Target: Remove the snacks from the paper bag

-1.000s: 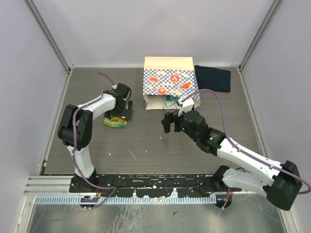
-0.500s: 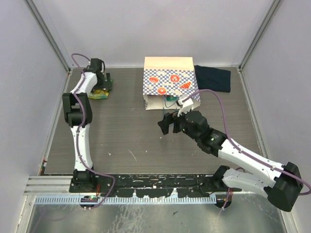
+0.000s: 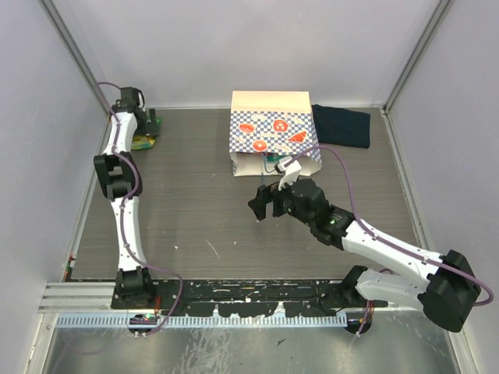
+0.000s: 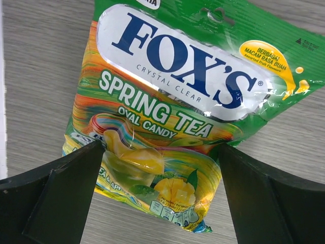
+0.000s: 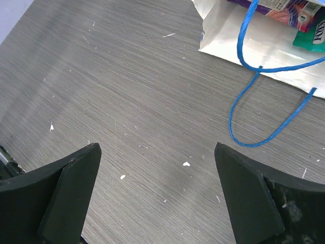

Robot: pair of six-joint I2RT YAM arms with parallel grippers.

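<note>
Room is tight on the left. The left arm is stretched out to the far left corner of the table (image 3: 203, 218), right by the left and back walls. The left gripper (image 4: 160, 148) hangs there with its fingers spread wide, one over each lower corner of the green-yellow pouch (image 4: 167, 101), not pinching it. That pouch lies flat and face up, glossy, with a white logo patch in blue letters and a yellow fruit picture low down.

The right gripper (image 5: 156, 147) is spread open too and holds nothing. It's over bare table with plenty of free space to its left.

The paper bag (image 3: 269, 125) lies far-middle with its mouth facing near and its blue string handle (image 5: 259, 68) looped on the table. A purple pouch (image 5: 284, 7) and a teal pouch (image 5: 311, 35) peek out of the mouth. The navy cloth (image 3: 343, 125) sits just right of the bag.
</note>
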